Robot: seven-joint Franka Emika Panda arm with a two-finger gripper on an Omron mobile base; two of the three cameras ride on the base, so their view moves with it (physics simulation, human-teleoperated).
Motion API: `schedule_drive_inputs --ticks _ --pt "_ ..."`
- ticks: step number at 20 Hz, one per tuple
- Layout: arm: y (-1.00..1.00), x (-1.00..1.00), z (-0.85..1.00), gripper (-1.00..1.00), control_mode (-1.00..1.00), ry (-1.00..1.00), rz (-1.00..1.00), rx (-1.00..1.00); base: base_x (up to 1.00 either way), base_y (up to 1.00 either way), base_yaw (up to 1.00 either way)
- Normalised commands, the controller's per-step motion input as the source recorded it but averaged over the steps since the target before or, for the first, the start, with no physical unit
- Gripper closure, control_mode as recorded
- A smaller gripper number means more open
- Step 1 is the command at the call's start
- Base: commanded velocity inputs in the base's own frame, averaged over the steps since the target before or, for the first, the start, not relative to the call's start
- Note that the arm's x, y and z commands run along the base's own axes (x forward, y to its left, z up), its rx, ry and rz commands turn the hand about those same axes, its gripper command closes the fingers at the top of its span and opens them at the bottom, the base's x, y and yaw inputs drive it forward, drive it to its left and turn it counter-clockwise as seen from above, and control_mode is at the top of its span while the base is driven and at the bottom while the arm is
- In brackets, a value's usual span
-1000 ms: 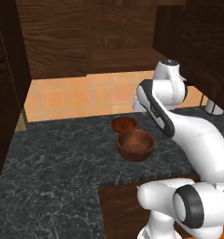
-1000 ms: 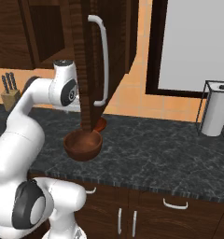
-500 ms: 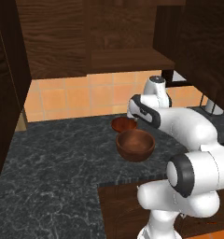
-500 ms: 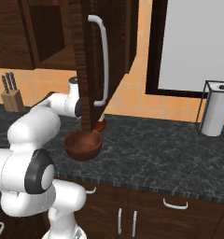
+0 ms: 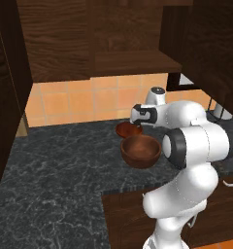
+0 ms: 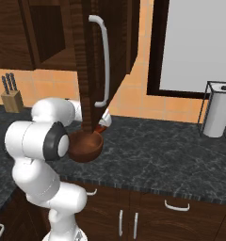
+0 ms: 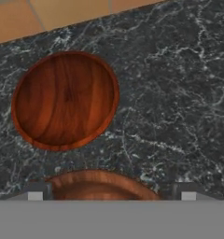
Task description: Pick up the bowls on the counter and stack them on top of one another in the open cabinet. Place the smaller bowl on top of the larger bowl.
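While the white arm bent low over the counter (image 5: 55, 160), its gripper (image 7: 111, 195) hung with both fingers spread wide and nothing between them. Nearest the robot, close to the counter's front edge, sat the larger bowl (image 5: 141, 151), wide and deep, dark brown outside with a reddish wood grain inside; in the hand view its far rim (image 7: 97, 179) curved just above the two fingertips (image 7: 35, 195). Just behind it, toward the counter's back edge and the orange tiled wall (image 5: 65, 102), lay the smaller bowl (image 7: 66, 100), shallow, round and glossy reddish brown, roughly three-quarters as wide. The two bowls stood close together, but their rims did not touch.

The step in hand looked like the approach to the larger bowl, which should go up first as the base of the stack. A good grasp would probably bring one finger inside the rim and one outside, pinching the wall squarely, clear of the smaller bowl.

Farther off and higher, the open cabinet (image 5: 133, 61) showed a bare dark wood shelf, its door (image 6: 103, 56) swung out above the bowls.
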Motion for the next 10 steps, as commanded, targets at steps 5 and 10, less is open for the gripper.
schedule_drive_inputs --ticks 5,10 --pt "0.00 0.33 -0.19 -1.00 -1.00 0.01 -0.05 0.01 0.00 0.00 0.00" --pt "-0.05 0.10 -0.37 -1.00 -1.00 0.04 0.00 0.01 0.00 0.00 0.00"
